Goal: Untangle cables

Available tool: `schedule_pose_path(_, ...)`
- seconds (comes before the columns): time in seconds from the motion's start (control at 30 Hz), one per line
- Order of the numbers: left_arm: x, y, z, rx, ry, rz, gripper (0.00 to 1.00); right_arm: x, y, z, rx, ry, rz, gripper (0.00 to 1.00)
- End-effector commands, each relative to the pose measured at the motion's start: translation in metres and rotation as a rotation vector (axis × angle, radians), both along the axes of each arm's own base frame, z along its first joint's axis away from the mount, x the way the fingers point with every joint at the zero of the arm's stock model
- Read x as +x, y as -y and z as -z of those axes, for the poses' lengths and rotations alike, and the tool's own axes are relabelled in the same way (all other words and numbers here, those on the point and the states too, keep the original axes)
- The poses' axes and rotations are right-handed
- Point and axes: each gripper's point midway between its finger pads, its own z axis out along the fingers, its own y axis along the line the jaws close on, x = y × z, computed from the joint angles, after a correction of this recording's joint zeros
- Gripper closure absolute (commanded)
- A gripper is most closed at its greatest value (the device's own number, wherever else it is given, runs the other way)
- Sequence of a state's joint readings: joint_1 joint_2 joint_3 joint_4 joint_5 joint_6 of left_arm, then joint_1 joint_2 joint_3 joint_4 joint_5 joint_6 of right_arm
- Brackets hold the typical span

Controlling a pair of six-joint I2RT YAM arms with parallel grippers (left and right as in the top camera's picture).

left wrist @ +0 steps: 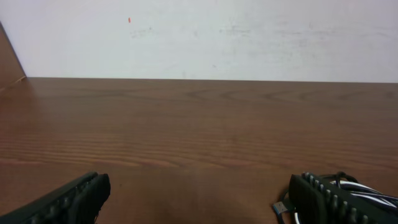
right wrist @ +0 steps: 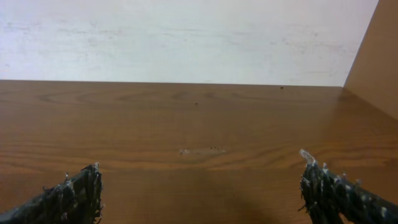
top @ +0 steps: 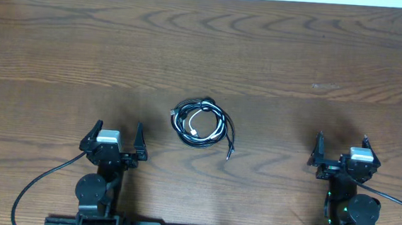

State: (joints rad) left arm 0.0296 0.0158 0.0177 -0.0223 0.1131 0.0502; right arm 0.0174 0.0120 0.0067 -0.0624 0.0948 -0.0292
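At the centre of the overhead frame, on the dark brown wood-grain table (top: 57,38), lies the tangled bundle of cables: a short white cord (top: 198,119) curled inside the loose round coil of thin black cords (top: 217,131). One black end trails out toward the lower right of the coil.

In the lower left of that frame, the left gripper (top: 120,129) sits well apart from the bundle, its two black fingers spread wide with nothing between them. In the lower right, the right gripper (top: 342,141) stands even farther from the cables, jaws likewise wide and empty.

In the left wrist view, the left gripper (left wrist: 199,205) shows bare tabletop between its ribbed fingers (left wrist: 68,199). At the lower right edge, behind one finger, part of the black and white coil (left wrist: 367,190) peeks out, with what may be a small plug end beside it, though it is too cropped to be sure.

In the right wrist view, the right gripper (right wrist: 202,199) frames only wood, with a plain white wall (right wrist: 186,37) across the top.
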Motion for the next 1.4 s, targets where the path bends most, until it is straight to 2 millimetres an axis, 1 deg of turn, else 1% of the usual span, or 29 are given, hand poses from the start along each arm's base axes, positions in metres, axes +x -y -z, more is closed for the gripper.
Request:
schedule_pose_path(0.0,-0.001,0.002,0.016,0.007,-0.053,0.012,0.02,0.0,0.0,0.001,0.013,0.0,0.002,0.01)
schedule_pose_path(0.7,-0.001,0.002,0.016,0.007,-0.053,0.012,0.02,0.0,0.0,0.001,0.013,0.0,0.002,0.01)
schedule_pose_path(0.73,0.0,0.002,0.014,0.008,-0.042,0.01,0.02,0.0,0.0,0.001,0.013,0.0,0.002,0.01)
schedule_pose_path(0.83,0.002,0.005,-0.011,-0.003,0.06,0.025,0.02,0.0,0.0,0.001,0.013,0.0,0.002,0.01)
schedule_pose_path(0.93,0.0,0.007,-0.055,0.001,0.238,0.041,0.02,0.0,0.0,0.001,0.013,0.0,0.002,0.01)
schedule_pose_path(1.0,-0.008,0.007,-0.094,0.0,0.388,0.042,0.02,0.0,0.0,0.001,0.013,0.0,0.002,0.01)
schedule_pose_path(1.03,-0.016,0.007,-0.115,0.004,0.472,0.041,0.02,0.0,0.0,0.001,0.013,0.0,0.002,0.01)
schedule_pose_path(1.13,-0.039,0.008,-0.166,0.012,0.665,0.042,0.02,0.0,0.0,0.001,0.013,0.0,0.002,0.01)
schedule_pose_path(1.17,-0.048,0.008,-0.182,0.015,0.724,0.043,0.02,0.0,0.0,0.001,0.013,0.0,0.002,0.01)
schedule_pose_path(1.23,-0.063,0.009,-0.207,0.004,0.797,0.048,0.02,0.0,0.0,0.001,0.013,0.0,0.002,0.01)
schedule_pose_path(1.27,-0.073,0.009,-0.224,-0.009,0.837,0.053,0.02,0.0,0.0,0.001,0.013,0.0,0.002,0.01)
schedule_pose_path(1.3,-0.088,0.009,-0.247,-0.03,0.888,0.063,0.02,0.0,0.0,0.001,0.013,0.0,0.002,0.01)
schedule_pose_path(1.37,-0.102,0.01,-0.267,-0.034,0.929,0.066,0.02,0.0,0.0,0.001,0.013,0.0,0.002,0.01)
